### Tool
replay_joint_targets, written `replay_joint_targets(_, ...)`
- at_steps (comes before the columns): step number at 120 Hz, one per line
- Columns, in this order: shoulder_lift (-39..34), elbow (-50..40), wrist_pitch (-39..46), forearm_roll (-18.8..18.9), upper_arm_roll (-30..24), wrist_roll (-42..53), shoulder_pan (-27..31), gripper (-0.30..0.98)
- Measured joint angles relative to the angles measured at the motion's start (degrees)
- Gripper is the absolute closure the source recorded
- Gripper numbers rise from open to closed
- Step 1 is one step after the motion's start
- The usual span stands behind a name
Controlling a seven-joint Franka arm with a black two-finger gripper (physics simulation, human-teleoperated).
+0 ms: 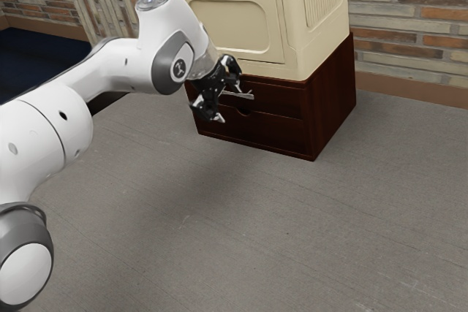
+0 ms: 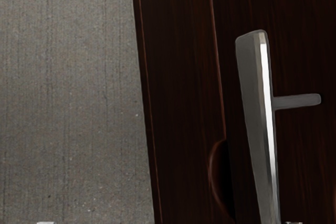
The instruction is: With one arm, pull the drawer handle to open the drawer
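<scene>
Drawer handle [image 1: 247,96] in our sights, folks, a slim silvery bar on the upper drawer [image 1: 281,99] of a dark reddish-brown cabinet [image 1: 335,100]! We have our white arm [image 1: 44,126] reaching in from the exterior view's left, and our black gripper [image 1: 229,104] is right up at the cabinet's front. Its fingers are released and spread wide, one higher, one lower, with the bar showing in the space between them; whether either finger touches the metal, we cannot tell. What a close look from the wrist: we see the bar standing off the wood on a thin post [image 2: 299,101], and just beside it a rounded notch [image 2: 220,179] in the edge of the lower drawer [image 1: 270,131]. And that upper drawer? It looks shut to us, its front close to level with the one below. Up top, we have a cream box [image 1: 294,42] with a panelled front, sitting squarely on the cabinet. Grey ground [image 1: 219,217] stretches out on the near side, a brick wall [image 1: 409,31] stands on the far side, and off to the exterior view's left lies a dark blue patch [image 1: 29,60].
</scene>
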Motion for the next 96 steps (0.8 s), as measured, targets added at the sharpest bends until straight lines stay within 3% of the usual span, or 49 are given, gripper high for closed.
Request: replay_joint_targets(96, -1.26, -1.98, 0.19, -0.23, -0.47, 0.36, 0.86, 0.52)
